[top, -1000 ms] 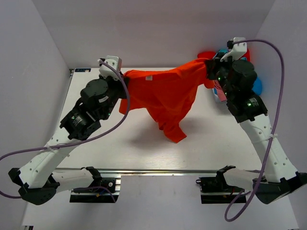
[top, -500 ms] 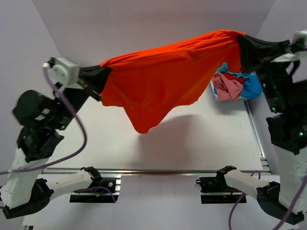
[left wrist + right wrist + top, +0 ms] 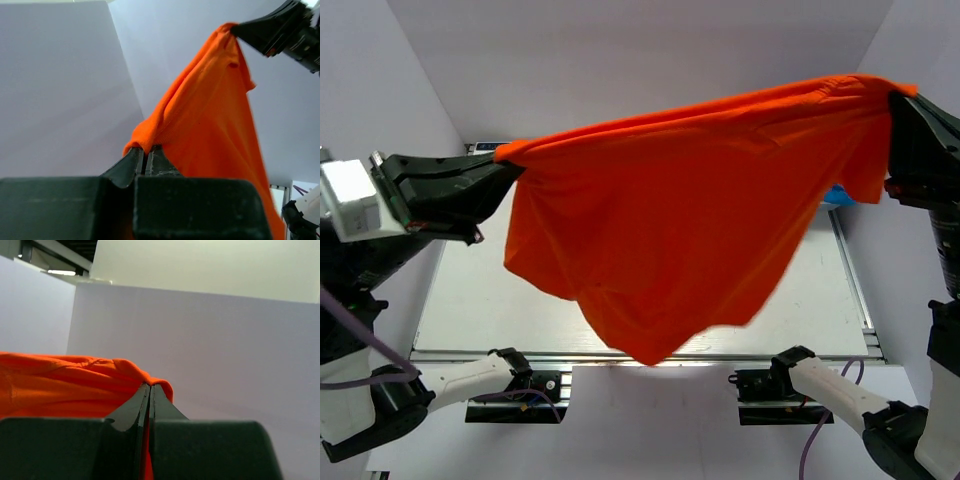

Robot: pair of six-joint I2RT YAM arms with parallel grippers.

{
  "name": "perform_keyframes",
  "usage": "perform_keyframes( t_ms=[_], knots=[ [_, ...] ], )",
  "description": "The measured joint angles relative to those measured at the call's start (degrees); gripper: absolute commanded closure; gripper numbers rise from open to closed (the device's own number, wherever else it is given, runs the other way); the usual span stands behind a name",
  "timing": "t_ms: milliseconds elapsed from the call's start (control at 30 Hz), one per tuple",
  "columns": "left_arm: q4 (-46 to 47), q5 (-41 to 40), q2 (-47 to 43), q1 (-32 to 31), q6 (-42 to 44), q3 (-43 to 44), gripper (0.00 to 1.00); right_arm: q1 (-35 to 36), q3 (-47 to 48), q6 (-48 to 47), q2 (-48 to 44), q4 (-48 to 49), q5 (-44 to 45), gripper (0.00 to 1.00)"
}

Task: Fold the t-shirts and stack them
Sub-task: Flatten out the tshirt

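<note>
The bright orange-red short-sleeved cloth t-shirt [image 3: 670, 230] is held aloft above the white worktop [image 3: 460, 300], spread wide between both arms. The left end effector [image 3: 146, 151] is clenched on one bunched edge of the shirt, above the left edge of the worktop. Its two dark fingers are pressed together with the cloth pinched between them. The right end effector [image 3: 150, 388] is likewise clamped on the opposite edge of the shirt, above the right edge, with its fingers closed to a narrow slit. The upper hem runs taut between the two grasps, rising toward the right. The body of the shirt hangs in loose folds, and in the top view its lowest point lies over the near edge. Contact with the worktop cannot be determined. A small patch of blue cloth [image 3: 835, 196] shows beside the shirt's right side, toward the far right corner.
</note>
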Motion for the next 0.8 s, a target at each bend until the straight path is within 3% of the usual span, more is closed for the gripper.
perform_keyframes(
  t_ms=[233,467,633,800],
  knots=[
    [-0.8,-4.5,4.1,0.0,-0.5,-2.1,1.0,-0.3,-4.3,-1.9,-0.7,4.7,5.8,1.0],
    [6.7,-20.6,1.7,0.2,-2.7,-26.7,1.0,-0.4,-19.8,-4.1,4.9,13.6,18.2,1.0],
    [9.7,-33.2,6.6,0.9,-6.9,-41.1,1.0,-0.5,-27.5,-3.9,20.0,17.1,24.0,1.0],
    [11.3,-40.0,15.0,3.9,-11.5,-49.4,1.0,-0.8,-27.4,-2.8,40.0,15.8,26.6,1.0]
  ],
)
